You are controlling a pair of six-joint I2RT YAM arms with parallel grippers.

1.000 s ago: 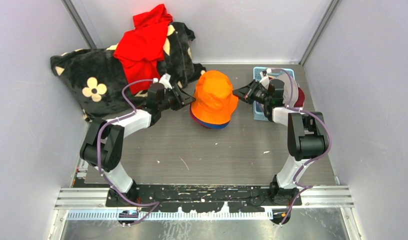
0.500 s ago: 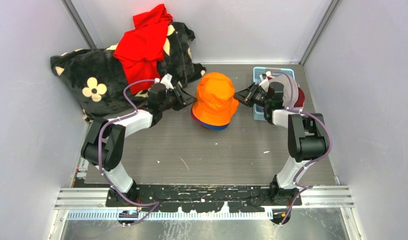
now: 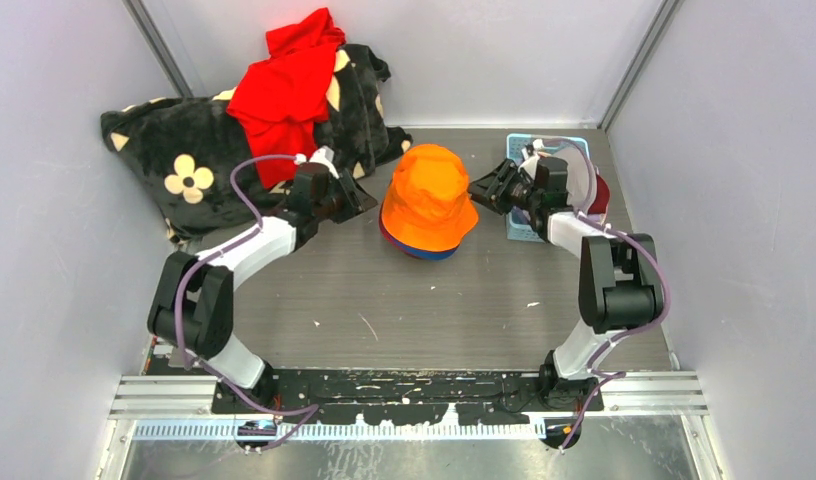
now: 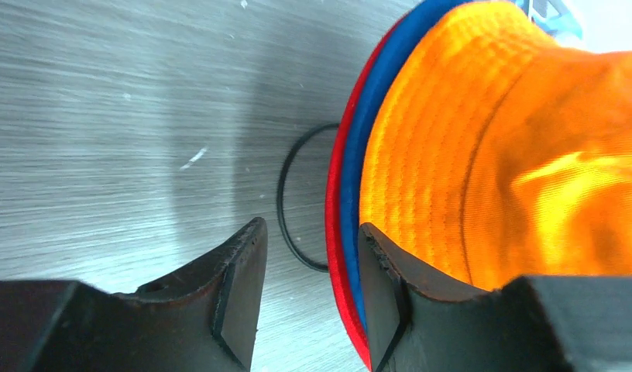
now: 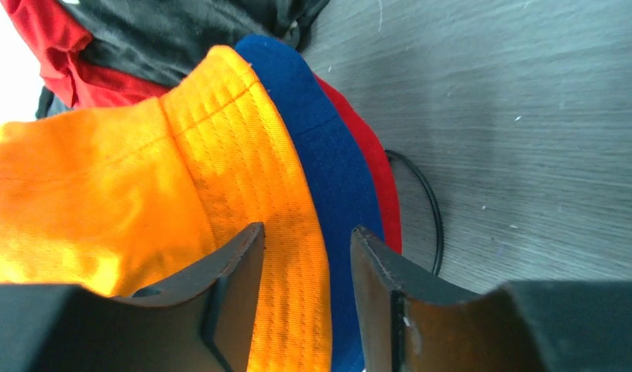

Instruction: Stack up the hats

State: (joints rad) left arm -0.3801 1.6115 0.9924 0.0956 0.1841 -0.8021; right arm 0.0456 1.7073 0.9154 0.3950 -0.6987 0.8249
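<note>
Versus a second ago: the right gripper (image 5: pixel 307 230) was pinched shut on the brim of the orange hat (image 3: pixel 429 195). Now its jaws stand apart and hold nothing, and it sits just off the brim's right edge. The left gripper (image 4: pixel 313 229) has pulled back leftward, so there is a clearer gap between it and the hat. Its jaws are parted as before and grip nothing, with bare table (image 3: pixel 384 300) showing between them. The orange hat hasn't shifted. It sits mid-table on top of the stack, over the blue hat (image 4: pixel 359 155) and the red hat (image 4: pixel 334 201), and only the rims of those two show as nested arcs under it. The orange fabric is a woven twill with a soft domed crown and a floppy brim with concentric stitch rows. A thin black ring (image 4: pixel 286 201) lies flat on the table and runs partly under the red brim. The table is grey with a streaky wood-grain look and a few pale specks. At back left there is a plush black blanket (image 3: pixel 184 150) with cream flower shapes, and a crumpled bright red garment (image 3: pixel 289 85) lies on it. A pale blue tray (image 3: pixel 518 230) sits beside the right wrist.
</note>
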